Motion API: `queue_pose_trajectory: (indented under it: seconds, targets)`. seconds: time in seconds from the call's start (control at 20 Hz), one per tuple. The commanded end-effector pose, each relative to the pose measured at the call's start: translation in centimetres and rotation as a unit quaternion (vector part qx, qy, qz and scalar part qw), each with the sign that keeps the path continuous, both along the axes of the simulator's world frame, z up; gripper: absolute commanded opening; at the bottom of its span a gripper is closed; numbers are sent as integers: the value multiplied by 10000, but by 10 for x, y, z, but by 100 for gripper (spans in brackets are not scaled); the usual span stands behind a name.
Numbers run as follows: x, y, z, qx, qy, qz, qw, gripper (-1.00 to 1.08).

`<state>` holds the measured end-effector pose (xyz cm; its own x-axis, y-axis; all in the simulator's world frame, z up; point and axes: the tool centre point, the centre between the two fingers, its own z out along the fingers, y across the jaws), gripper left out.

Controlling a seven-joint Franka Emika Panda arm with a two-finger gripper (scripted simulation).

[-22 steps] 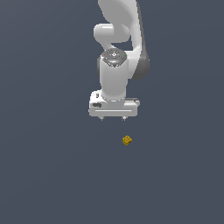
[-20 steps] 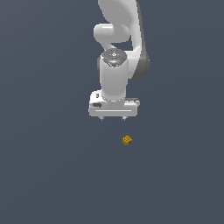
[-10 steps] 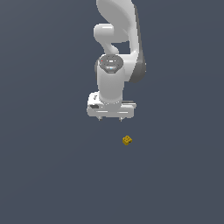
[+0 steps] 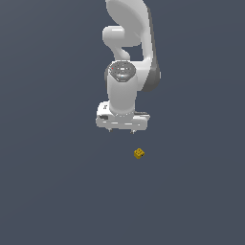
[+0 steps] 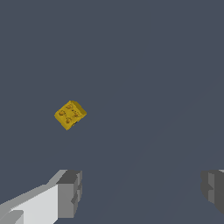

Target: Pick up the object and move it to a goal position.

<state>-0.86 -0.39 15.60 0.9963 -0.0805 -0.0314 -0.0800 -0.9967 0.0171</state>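
The object is a tiny mustard-yellow block with dark studs lying on the flat grey ground, below the arm and slightly toward the exterior view's right. It also shows in the wrist view, studs up. My white gripper hangs above it, pointing down, apart from it. In the wrist view the gripper is open and empty, with the grey fingertips set wide apart. The block lies ahead of the fingers, not between them.
The white arm rises toward the top of the exterior view. A plain dark grey surface fills all around.
The gripper and wrist have shifted slightly toward the exterior view's left and turned a little. The block has not moved.
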Motion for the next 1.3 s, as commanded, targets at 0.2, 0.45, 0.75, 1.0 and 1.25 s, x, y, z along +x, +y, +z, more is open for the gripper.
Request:
queue_pose_trajectory:
  seconds: [0.2,0.45,0.75,1.0,1.25]
  targets:
    - [5,8,-8,5,-18,-434,9991,100]
    - [11,17,-17,10,-39,-946,9955,100]
    - [20,29,-30,12,-67,-1671,9859,100]
    - [26,40,-42,11,-90,-2268,9739,100]
    - [32,51,-53,8,-113,-2855,9583,100]
